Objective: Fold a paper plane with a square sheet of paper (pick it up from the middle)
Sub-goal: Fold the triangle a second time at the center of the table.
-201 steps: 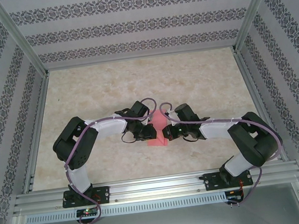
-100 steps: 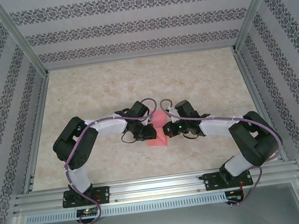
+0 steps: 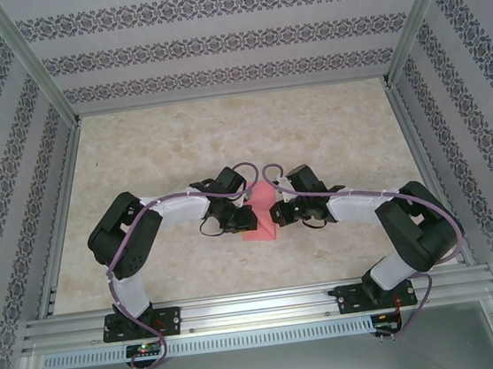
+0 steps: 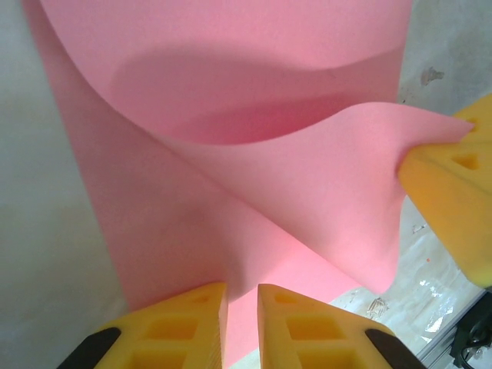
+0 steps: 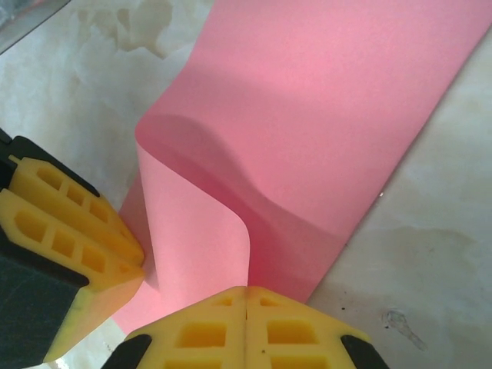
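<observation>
Your sheet of paper (image 3: pixel 260 229) is over the near middle of the table (image 3: pixel 223 134), between the two arms. From above it shows as a small pink shape lying on the table's marbled top, with one corner lifted and curled over.

Your left pincer (image 4: pixel 242 311) comes in from the table's left side and is slightly open, down at the sheet. Its yellow fingers (image 4: pixel 192 327) are almost together, and a strip of pink shows in the narrow slot between them. From there the paper rises in a broad, bowed curve, with a shadowed hollow near the top.

Your right pincer (image 5: pixel 246 307) reaches in from the table's right side and is fully closed. Its two yellow fingertips meet with no gap, and the rolled-over corner of the sheet runs straight into that seam. The left wrist camera shows the same grip from the other side: a pointed corner flap curls over to the right and ends in the right pincer's fingertips (image 4: pixel 450 192).

In the right wrist view the flap folds back in a soft, rounded bend, not a sharp crease. The rest of the sheet stretches away flat on the table. The left pincer's fingers (image 5: pixel 69 231) rest at its edge at that view's lower left.
</observation>
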Controlling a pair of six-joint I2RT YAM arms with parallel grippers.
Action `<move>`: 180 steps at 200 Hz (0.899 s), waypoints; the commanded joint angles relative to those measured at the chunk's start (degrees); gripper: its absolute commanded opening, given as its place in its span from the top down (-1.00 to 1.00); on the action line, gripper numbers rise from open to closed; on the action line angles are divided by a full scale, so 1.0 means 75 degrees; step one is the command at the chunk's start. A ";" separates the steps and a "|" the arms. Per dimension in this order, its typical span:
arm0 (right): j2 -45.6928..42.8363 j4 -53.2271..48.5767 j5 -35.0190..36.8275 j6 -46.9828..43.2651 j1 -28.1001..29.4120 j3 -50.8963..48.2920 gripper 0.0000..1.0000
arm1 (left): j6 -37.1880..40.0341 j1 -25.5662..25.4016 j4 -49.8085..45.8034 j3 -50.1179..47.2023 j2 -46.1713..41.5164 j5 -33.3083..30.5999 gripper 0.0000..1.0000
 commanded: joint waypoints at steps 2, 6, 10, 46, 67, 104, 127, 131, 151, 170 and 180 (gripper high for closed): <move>0.0095 0.0078 0.0172 -0.0127 -0.0064 0.0182 0.91 | 0.0154 -0.0095 -0.0140 0.0170 0.0129 -0.0023 0.60; 0.0093 0.0076 0.0202 -0.0124 -0.0062 0.0187 0.91 | 0.0157 -0.0095 -0.0146 0.0183 0.0127 -0.0024 0.60; 0.0096 0.0082 0.0230 -0.0126 -0.0066 0.0188 0.92 | 0.0163 -0.0095 -0.0147 0.0182 0.0126 -0.0025 0.61; 0.0146 0.0061 0.0258 -0.0136 -0.0062 0.0229 0.91 | 0.0169 -0.0095 -0.0163 0.0170 0.0153 -0.0031 0.60; 0.0168 0.0055 0.0291 -0.0150 -0.0062 0.0224 0.91 | 0.0166 -0.0095 -0.0153 0.0176 0.0174 -0.0025 0.61; 0.0205 0.0055 0.0330 -0.0173 -0.0062 0.0249 0.90 | 0.0168 -0.0095 -0.0163 0.0211 0.0196 -0.0013 0.60; 0.0246 0.0110 0.0329 -0.0171 -0.0062 0.0235 0.91 | 0.0182 -0.0095 -0.0159 0.0214 0.0204 -0.0020 0.61; 0.0249 0.0111 0.0306 -0.0162 -0.0062 0.0246 0.90 | 0.0182 -0.0097 -0.0172 0.0212 0.0197 -0.0021 0.60; 0.0279 0.0104 0.0279 -0.0167 -0.0059 0.0267 0.90 | 0.0190 -0.0092 -0.0156 0.0191 0.0198 -0.0010 0.61; 0.0299 0.0133 0.0248 -0.0173 -0.0050 0.0277 0.89 | 0.0182 -0.0097 -0.0153 0.0160 0.0201 -0.0014 0.61; 0.0329 0.0143 0.0219 -0.0171 -0.0050 0.0268 0.89 | 0.0184 -0.0095 -0.0153 0.0158 0.0190 -0.0025 0.61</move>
